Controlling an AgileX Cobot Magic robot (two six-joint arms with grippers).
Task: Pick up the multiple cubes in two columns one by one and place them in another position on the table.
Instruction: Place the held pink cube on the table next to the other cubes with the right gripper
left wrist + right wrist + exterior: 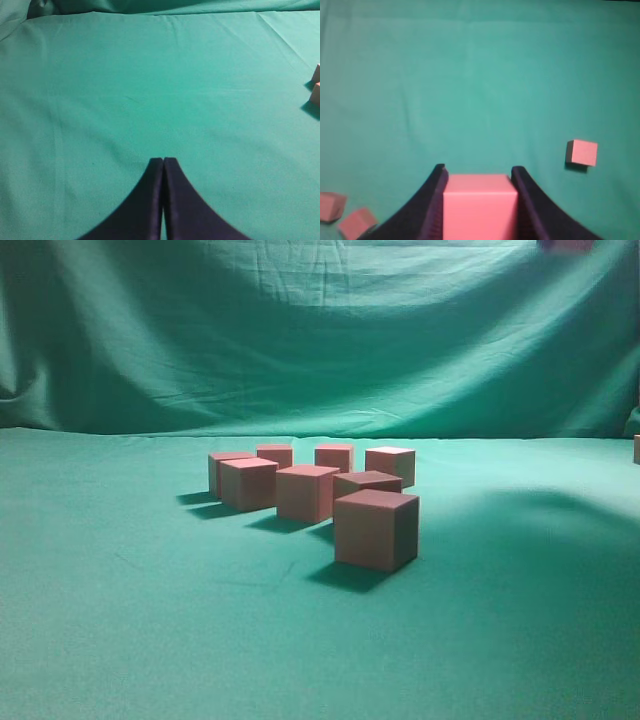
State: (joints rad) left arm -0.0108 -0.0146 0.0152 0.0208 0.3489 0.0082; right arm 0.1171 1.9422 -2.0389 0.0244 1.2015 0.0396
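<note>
Several pink-red cubes stand in two rough columns on the green cloth, the nearest cube (376, 528) in front and others such as one (307, 492) behind it. Neither gripper shows in the exterior view. My right gripper (478, 170) is shut on a pink cube (479, 205) and holds it above the cloth. A single cube (582, 152) lies apart on the cloth to its right, and two cubes (331, 205) sit at the lower left. My left gripper (163, 160) is shut and empty over bare cloth, with two cube edges (315, 93) at the far right.
The green cloth (120, 620) covers the table and rises as a backdrop behind. A cube sliver (636, 448) shows at the right edge. A reddish patch (565, 245) sits at the top edge; I cannot tell what it is.
</note>
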